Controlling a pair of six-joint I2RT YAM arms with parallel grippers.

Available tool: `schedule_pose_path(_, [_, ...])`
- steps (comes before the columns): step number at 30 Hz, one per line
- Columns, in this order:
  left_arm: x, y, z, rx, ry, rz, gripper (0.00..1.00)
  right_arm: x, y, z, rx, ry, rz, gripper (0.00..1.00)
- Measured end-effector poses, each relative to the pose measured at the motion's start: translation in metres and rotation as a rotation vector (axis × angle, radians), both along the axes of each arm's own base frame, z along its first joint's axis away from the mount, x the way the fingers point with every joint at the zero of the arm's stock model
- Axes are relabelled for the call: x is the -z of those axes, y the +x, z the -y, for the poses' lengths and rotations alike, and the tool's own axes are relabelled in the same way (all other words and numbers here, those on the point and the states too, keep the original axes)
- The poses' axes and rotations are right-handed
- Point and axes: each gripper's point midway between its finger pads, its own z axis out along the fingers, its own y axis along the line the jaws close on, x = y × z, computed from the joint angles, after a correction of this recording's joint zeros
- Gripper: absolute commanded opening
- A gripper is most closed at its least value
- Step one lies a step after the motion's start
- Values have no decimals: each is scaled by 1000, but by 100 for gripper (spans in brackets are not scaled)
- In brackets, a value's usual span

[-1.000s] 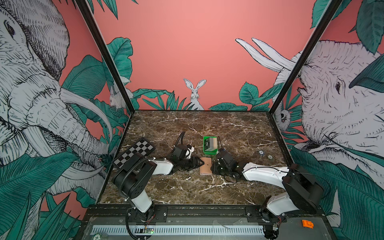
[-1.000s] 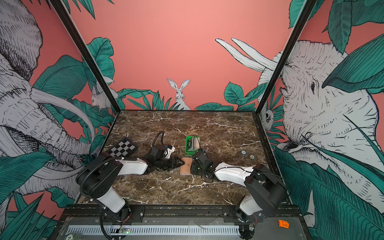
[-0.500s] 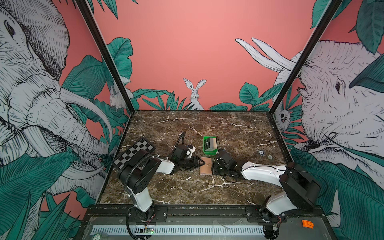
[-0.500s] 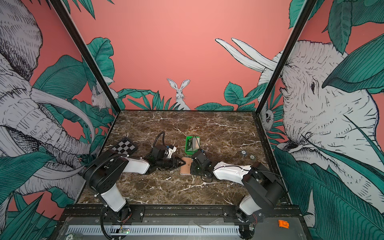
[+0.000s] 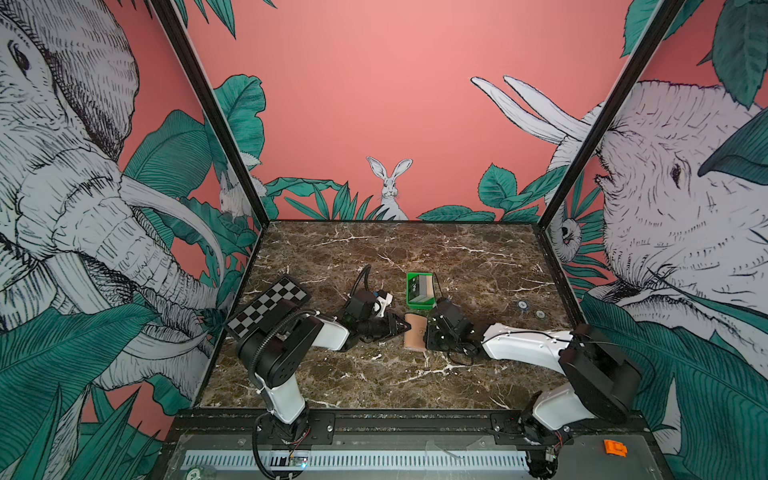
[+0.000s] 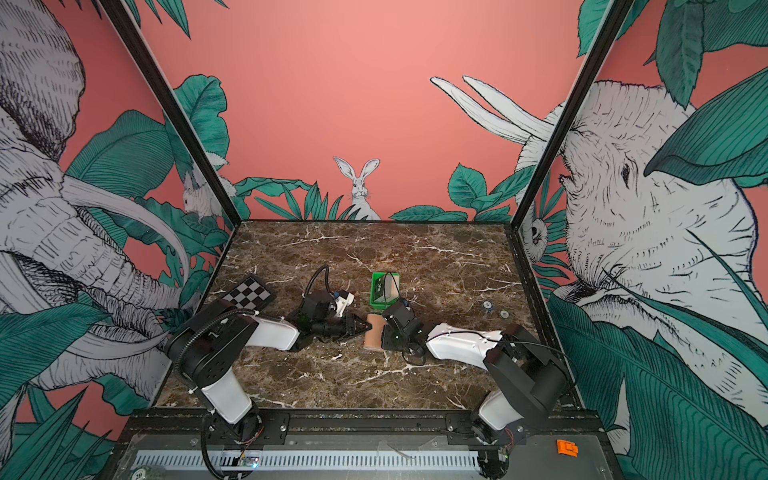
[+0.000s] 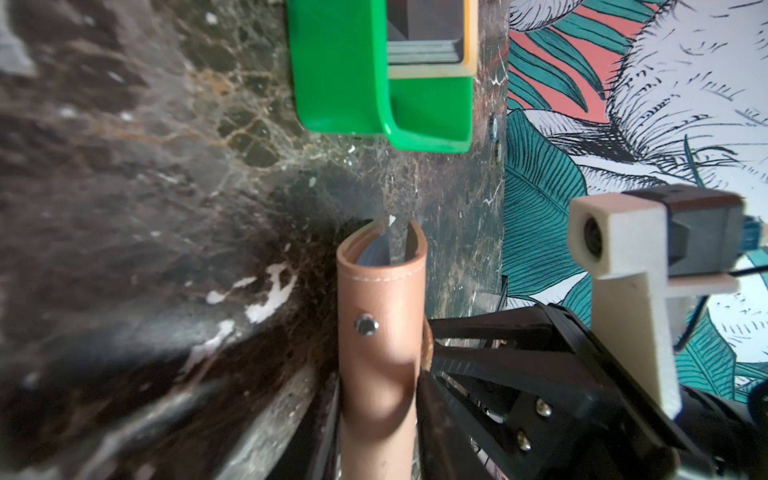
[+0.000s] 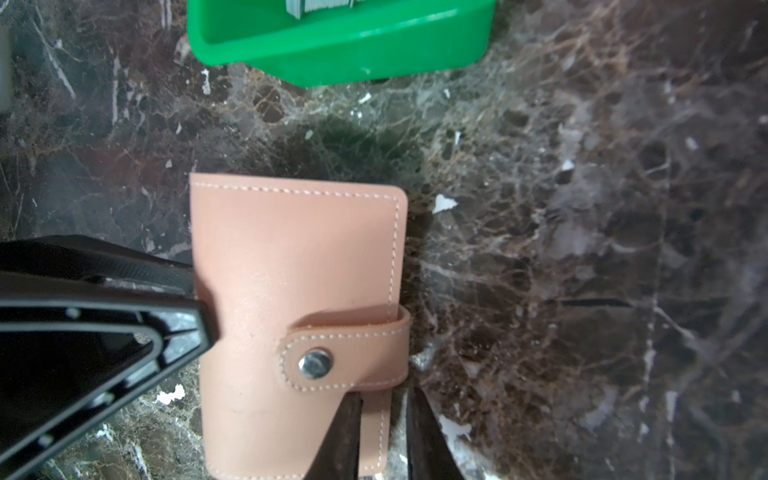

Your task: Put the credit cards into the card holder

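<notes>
Card holder (image 5: 415, 337), closed and snapped, on the counter (image 5: 374, 249) just in front of the green tray (image 5: 420, 306) holding the credit cards (image 5: 420, 286). Your left end effector (image 5: 402, 328) clamps its spine edge; your right end effector (image 8: 384, 395) straddles its strap edge, narrowly parted, grip unclear.

Place: robot lab test cell | Shown by: left arm (image 5: 328, 334) and right arm (image 5: 523, 349) bolted to front rail (image 5: 415, 419); black frame post (image 5: 208, 108); printed jungle-mural wall (image 5: 374, 104); marble-look surface (image 5: 415, 249); checkerboard (image 5: 270, 303)
</notes>
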Motion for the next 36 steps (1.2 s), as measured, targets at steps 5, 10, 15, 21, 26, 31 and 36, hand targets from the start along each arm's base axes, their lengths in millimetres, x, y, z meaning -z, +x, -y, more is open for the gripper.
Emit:
schedule_pose_path(5, [1,-4,2,5,13,4,23,-9,0,2,-1,2,17,22])
schedule_pose_path(10, [-3,-6,3,1,37,30,19,-24,-2,6,-11,-12,51,27])
schedule_pose_path(15, [-8,-8,1,-7,65,58,16,-39,3,0,-24,-21,79,28])
schedule_pose_path(21, [-9,-9,-3,-12,90,68,16,-37,6,-2,-30,-55,75,29])
schedule_pose_path(26, [-8,-17,2,12,97,67,15,-28,2,-4,-60,-73,55,31])
schedule_pose_path(31, [-8,-21,6,26,94,67,15,-27,0,-13,-91,-68,49,31])
schedule_pose_path(36, [-9,-20,6,26,94,67,15,-22,1,-18,-104,-79,37,31])
